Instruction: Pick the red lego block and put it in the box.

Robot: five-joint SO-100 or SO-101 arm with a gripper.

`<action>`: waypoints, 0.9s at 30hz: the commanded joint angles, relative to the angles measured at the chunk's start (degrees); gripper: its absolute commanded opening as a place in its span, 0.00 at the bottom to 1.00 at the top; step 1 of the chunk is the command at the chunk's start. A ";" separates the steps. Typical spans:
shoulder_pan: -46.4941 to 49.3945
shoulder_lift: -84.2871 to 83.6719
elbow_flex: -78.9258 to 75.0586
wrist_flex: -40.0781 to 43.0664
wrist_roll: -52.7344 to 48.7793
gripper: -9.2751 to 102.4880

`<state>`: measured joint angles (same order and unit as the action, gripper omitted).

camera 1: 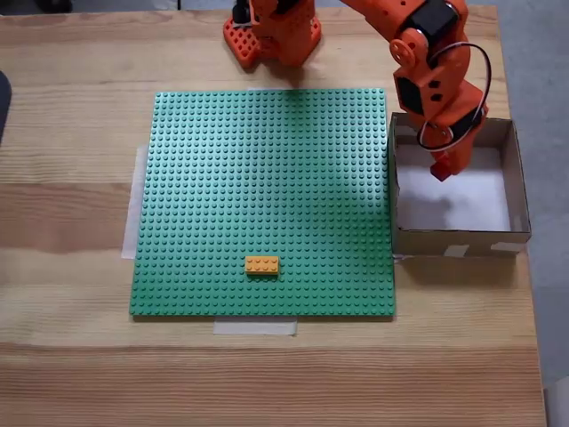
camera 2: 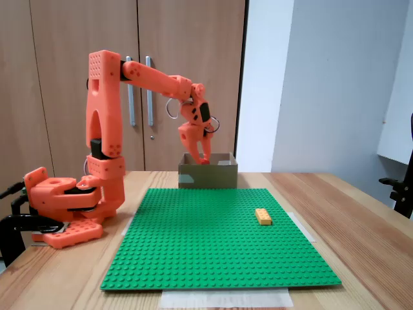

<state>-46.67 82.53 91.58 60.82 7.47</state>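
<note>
We have the gripper (camera 1: 442, 169) hanging over the box (camera 1: 516, 191) at the right edge of a fixed view, tips pointing down into the cavity above the white floor, which we read as the drop position for a release rather than a pick. A small red piece at the tips looks like the red lego block (camera 1: 441, 167), pinched between nearly closed jaws and not yet on the floor, though it's tiny and we can't fully separate it from the orange fingers. The yellow-orange brick (camera 1: 262, 264) sits untouched low on the green baseplate (camera 1: 267, 178), well apart from the arm.
</note>
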 commanded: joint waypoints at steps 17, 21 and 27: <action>-2.02 -5.80 -9.05 0.88 0.44 0.07; -1.76 -6.77 -9.32 0.70 0.18 0.07; -1.41 -7.56 -9.32 -0.53 -1.05 0.07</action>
<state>-48.52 74.62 84.64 61.00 7.29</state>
